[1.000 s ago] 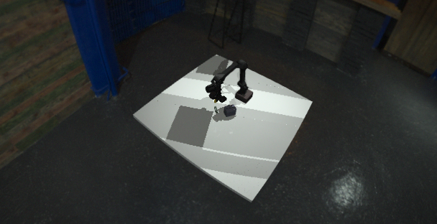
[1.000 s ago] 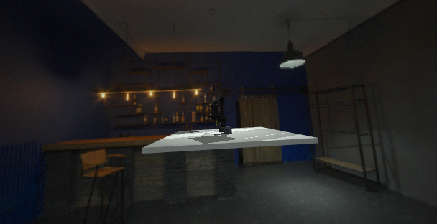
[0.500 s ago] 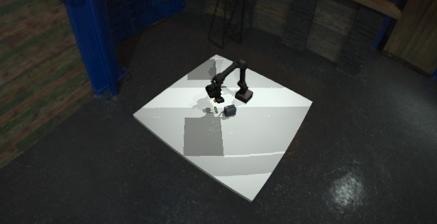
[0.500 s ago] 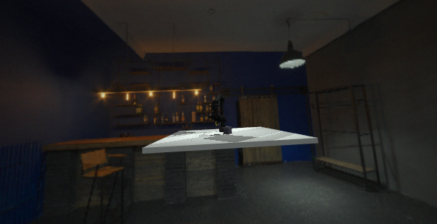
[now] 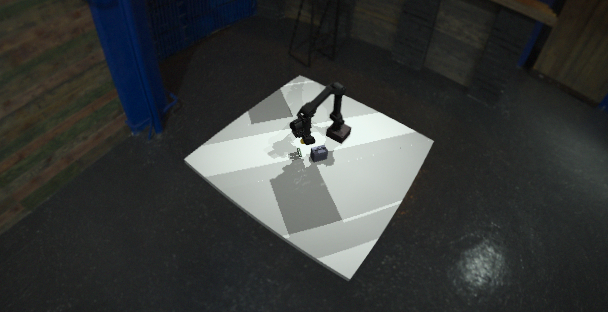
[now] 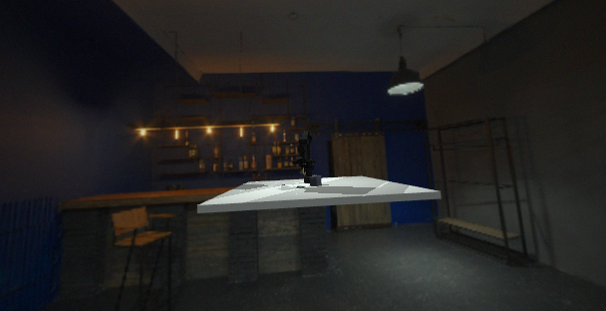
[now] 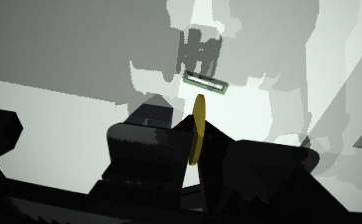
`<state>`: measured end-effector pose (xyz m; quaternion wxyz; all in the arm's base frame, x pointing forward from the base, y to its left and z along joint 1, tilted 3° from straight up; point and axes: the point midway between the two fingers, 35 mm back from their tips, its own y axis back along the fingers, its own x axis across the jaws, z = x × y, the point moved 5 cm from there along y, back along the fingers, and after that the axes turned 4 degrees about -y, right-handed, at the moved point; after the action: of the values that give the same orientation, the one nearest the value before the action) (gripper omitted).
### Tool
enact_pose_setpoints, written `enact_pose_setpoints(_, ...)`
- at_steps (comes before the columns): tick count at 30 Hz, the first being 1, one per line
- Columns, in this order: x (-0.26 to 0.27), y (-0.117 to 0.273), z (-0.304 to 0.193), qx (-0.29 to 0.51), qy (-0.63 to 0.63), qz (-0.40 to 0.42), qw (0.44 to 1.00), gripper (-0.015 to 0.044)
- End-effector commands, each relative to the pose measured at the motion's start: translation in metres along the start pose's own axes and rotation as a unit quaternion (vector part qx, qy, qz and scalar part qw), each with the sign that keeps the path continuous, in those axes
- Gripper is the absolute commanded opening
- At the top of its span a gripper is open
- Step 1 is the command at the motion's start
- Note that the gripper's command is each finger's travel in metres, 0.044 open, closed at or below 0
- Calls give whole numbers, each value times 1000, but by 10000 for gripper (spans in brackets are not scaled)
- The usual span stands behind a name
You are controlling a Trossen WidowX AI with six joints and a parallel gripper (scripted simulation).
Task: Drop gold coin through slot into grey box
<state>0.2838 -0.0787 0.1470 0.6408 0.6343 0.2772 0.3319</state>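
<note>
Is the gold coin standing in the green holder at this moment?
No, in the wrist view the gold coin is clamped on edge in the gripper, and the green holder lies beyond it with nothing in its groove.

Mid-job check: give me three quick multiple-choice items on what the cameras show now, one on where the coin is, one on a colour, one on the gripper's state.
1. Where is the coin?
A. Standing in the holder
B. Between the fingers of the gripper
C. Lying flat on the table

2. What colour is the rim of the holder in the wrist view?
A. Dark green
B. Red
C. Bright blue

3. What state is the gripper in?
A. Wide open
B. Shut on nothing
C. Shut on the coin

Answers:
1. B, the gold disc stands edge-on between the two dark fingers.
2. A, its narrow frame shows green around a pale groove that holds no coin.
3. C, the fingers press the coin from both sides, above the table, with the box partly in the wrist view.
</note>
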Motion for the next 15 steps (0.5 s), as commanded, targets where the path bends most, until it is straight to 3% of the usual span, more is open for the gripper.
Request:
enact_pose_setpoints(1,7,-1,-9,1,-1,0,1000,0)
enact_pose_setpoints(15,29,0,-38,3,-1,0,1000,0)
